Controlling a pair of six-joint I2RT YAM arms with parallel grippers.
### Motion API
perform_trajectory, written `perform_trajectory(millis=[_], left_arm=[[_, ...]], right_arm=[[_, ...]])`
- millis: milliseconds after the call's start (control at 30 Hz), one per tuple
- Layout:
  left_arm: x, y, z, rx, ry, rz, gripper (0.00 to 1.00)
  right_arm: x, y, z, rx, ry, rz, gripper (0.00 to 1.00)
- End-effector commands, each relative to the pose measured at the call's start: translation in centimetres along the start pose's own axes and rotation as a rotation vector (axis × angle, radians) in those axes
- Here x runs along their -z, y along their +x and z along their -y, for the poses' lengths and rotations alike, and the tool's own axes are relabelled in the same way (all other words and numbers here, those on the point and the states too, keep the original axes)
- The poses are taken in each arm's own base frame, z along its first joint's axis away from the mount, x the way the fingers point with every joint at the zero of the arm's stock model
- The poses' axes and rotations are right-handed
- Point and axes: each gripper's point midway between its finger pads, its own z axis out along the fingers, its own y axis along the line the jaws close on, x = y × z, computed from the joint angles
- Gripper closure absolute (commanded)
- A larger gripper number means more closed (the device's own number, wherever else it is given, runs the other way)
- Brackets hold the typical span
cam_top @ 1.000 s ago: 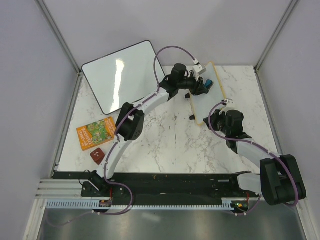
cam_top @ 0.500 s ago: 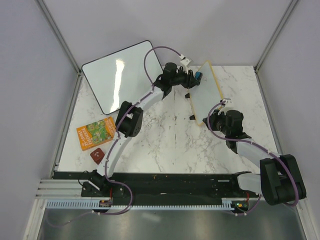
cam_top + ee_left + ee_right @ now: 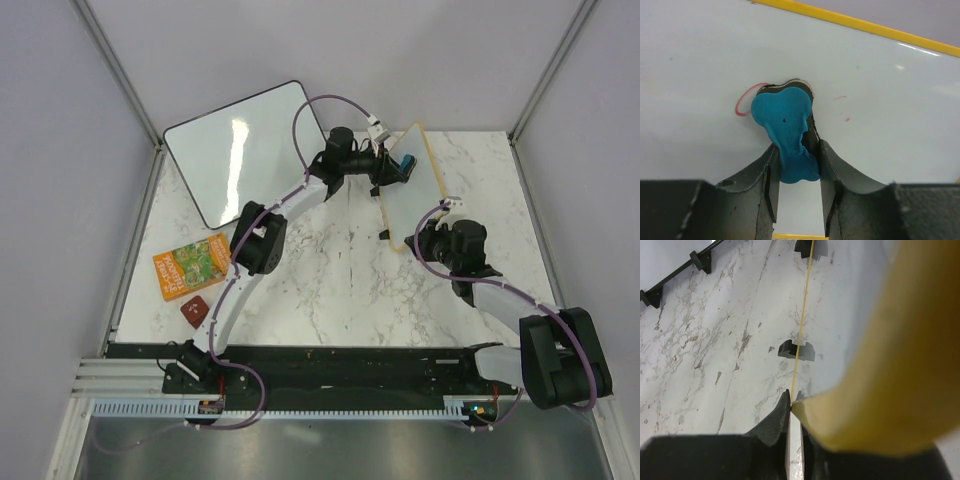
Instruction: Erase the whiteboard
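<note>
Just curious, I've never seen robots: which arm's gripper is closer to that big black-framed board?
Left. The left gripper sits right of the black-framed board; the right gripper clamps the whiteboard farther right.

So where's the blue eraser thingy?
In the left wrist view, the blue eraser is pinched in the left jaws, pressed against the whiteboard right beside a red loop of writing.

The whiteboard (image 3: 415, 200) had a smooth, glossy white face and a thin frame that looked like pale yellow wood. Its small feet (image 3: 795, 350) were matt black plastic. The eraser (image 3: 785, 125) was a matt blue, foam-like pad over a dark, felt-looking layer. The fingers (image 3: 757, 175) of the left gripper (image 3: 797, 145) were dull dark grey plastic. The table (image 3: 340, 280) was smooth and marble-patterned. The larger board (image 3: 240, 150) was shiny and black-rimmed.
</note>
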Motion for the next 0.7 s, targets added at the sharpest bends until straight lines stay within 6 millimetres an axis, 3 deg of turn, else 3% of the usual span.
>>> perform_trajectory(millis=[0, 67, 267, 400, 533, 667], left_arm=[[-2.1, -1.8, 7.9, -0.098, 0.215, -0.023, 0.98], [-2.2, -1.2, 7.1, -0.087, 0.173, -0.040, 0.98], [-1.8, -0.4, 0.8, -0.003, -0.119, -0.073, 0.98], [0.0, -0.6, -2.7, 0.083, -0.210, -0.048, 0.98], [1.5, 0.4, -4.9, 0.161, -0.271, -0.047, 0.98], [2.2, 0.9, -5.7, 0.213, -0.281, -0.044, 0.98]], right_arm=[[0.1, 2.7, -0.6, 0.024, -0.042, -0.111, 1.00], [0.0, 2.6, -0.6, 0.023, -0.042, -0.111, 1.00], [0.1, 2.6, -0.6, 0.022, -0.040, -0.110, 1.00], [0.0, 2.6, -0.6, 0.024, -0.041, -0.110, 1.00], [0.0, 2.7, -0.6, 0.024, -0.042, -0.112, 1.00], [0.0, 2.7, -0.6, 0.022, -0.041, -0.115, 1.00]])
